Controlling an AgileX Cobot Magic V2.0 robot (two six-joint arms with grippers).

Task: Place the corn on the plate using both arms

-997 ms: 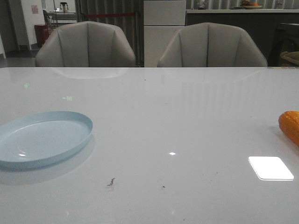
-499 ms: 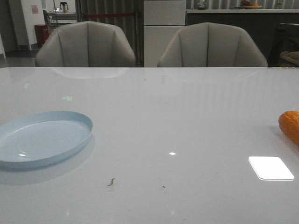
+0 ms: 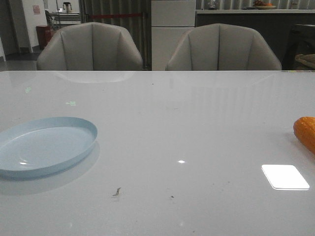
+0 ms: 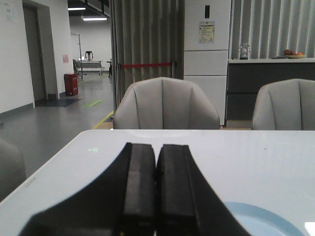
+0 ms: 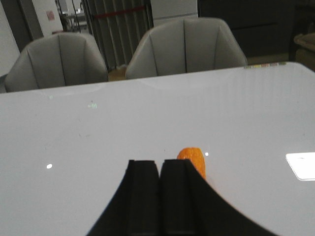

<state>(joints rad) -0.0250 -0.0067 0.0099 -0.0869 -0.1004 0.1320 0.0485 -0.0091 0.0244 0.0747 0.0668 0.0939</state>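
Note:
The pale blue plate (image 3: 44, 145) lies on the white table at the near left; a sliver of it shows in the left wrist view (image 4: 268, 221). The orange corn (image 3: 306, 132) lies at the front view's right edge, cut off by the frame. In the right wrist view its rounded end (image 5: 193, 159) pokes out just behind my right gripper (image 5: 160, 167), whose jaws are shut and empty. My left gripper (image 4: 156, 150) is shut and empty, with the plate beside it. Neither gripper shows in the front view.
Two grey chairs (image 3: 91, 46) (image 3: 224, 47) stand behind the far table edge. A bright light reflection (image 3: 285, 177) lies on the table near the corn. The table's left edge (image 4: 44, 172) shows in the left wrist view.

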